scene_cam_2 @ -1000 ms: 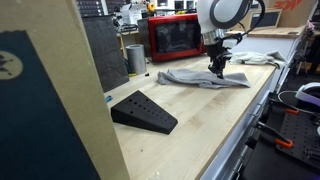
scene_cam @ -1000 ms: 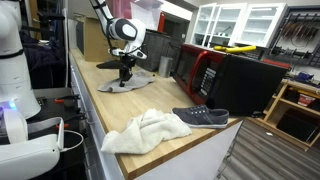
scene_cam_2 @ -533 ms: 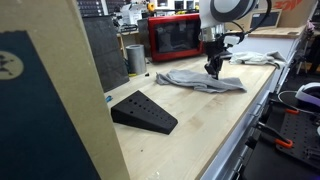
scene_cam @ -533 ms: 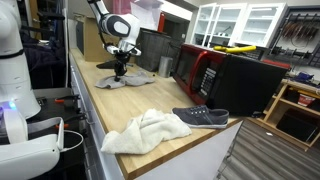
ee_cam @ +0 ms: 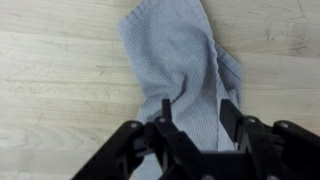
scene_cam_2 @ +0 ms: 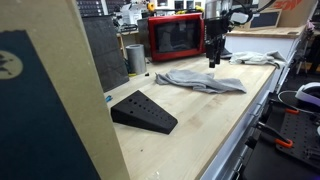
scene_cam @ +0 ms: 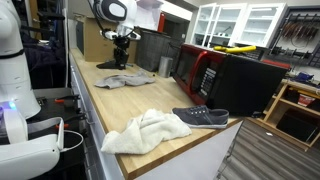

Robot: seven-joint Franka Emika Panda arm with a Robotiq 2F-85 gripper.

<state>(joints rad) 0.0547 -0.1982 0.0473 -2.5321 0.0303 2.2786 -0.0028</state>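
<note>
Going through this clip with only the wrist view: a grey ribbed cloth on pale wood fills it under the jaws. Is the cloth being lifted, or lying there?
Observer: The grey ribbed cloth lies spread on the pale wooden countertop; the jaws hang above it, apart from it.
Operator: What else is on that counter?
Observer: Further along, in an exterior view, a crumpled white towel lies beside a dark slip-on shoe.
</note>
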